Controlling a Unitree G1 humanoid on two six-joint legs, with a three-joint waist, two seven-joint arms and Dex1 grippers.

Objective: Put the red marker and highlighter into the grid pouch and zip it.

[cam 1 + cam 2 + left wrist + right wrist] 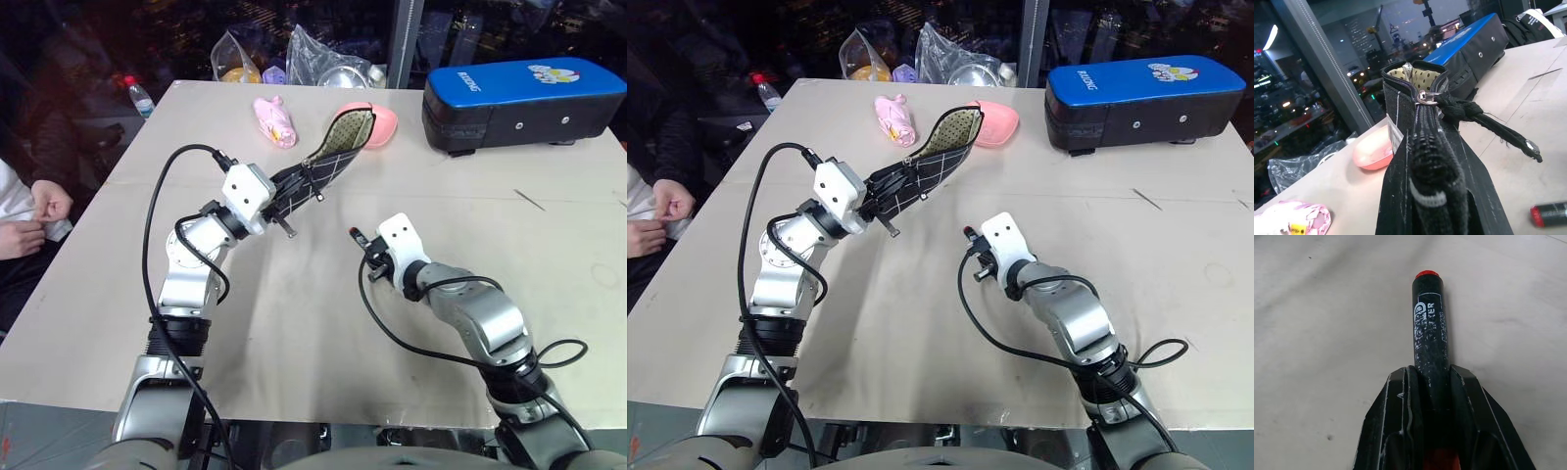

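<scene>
Head view: left gripper point(279, 208) is clamped on the pouch's point(328, 162) closed end, holding it tilted up off the table point(294, 323) with its mouth open; right gripper point(367, 253) sits low over the table, well apart from it. Left wrist: zipper part open, speckled lining showing. Right wrist: jaws pinch the marker point(1430, 328) toward its red cap, so it could pivot or slip and miss that narrow mouth; no highlighter visible.

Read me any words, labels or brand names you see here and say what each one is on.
Blue case: white lettering at one end and a cartoon emblem, too small to read.
Marker in the right end effector: worn white print, probably "MARKER" on the lower line; the rest is illegible.
Pouch: white side label, edge-on, unreadable.
</scene>
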